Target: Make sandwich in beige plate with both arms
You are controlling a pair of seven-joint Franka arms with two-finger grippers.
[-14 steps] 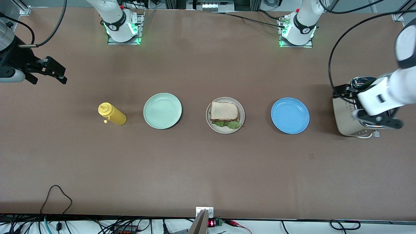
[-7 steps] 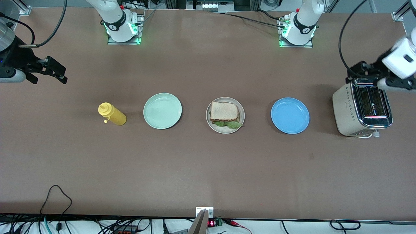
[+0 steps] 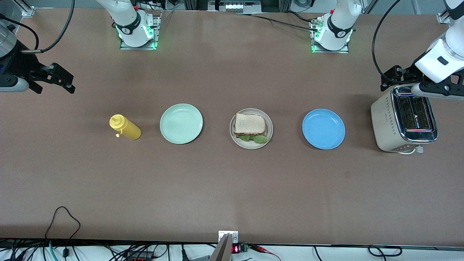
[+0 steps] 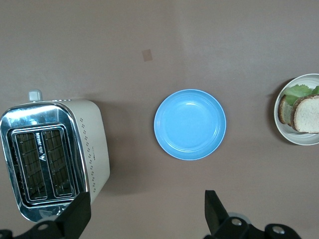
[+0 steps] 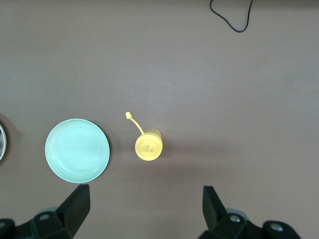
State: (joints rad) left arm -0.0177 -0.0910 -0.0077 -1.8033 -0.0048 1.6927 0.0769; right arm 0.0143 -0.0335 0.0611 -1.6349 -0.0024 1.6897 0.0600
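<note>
The sandwich (image 3: 250, 124), two toast slices with green lettuce (image 3: 255, 138) sticking out, lies on the beige plate (image 3: 269, 119) at the table's middle. It also shows in the left wrist view (image 4: 305, 112) on the plate (image 4: 298, 138). My left gripper (image 3: 398, 85) is open and empty, up in the air over the table beside the toaster. Its fingers (image 4: 79, 211) stand wide apart. My right gripper (image 3: 52, 87) is open and empty, waiting high over the right arm's end of the table. Its fingers (image 5: 77, 206) are spread wide.
A blue plate (image 3: 323, 129) lies between the beige plate and a silver toaster (image 3: 402, 121) with empty slots. A mint-green plate (image 3: 181, 123) and a yellow squeeze bottle (image 3: 125, 127) lie toward the right arm's end. Cables run along the table's near edge.
My left gripper has risen from over the toaster and moved off it toward the robots' bases. The right arm, the sandwich and the plates have not moved.
</note>
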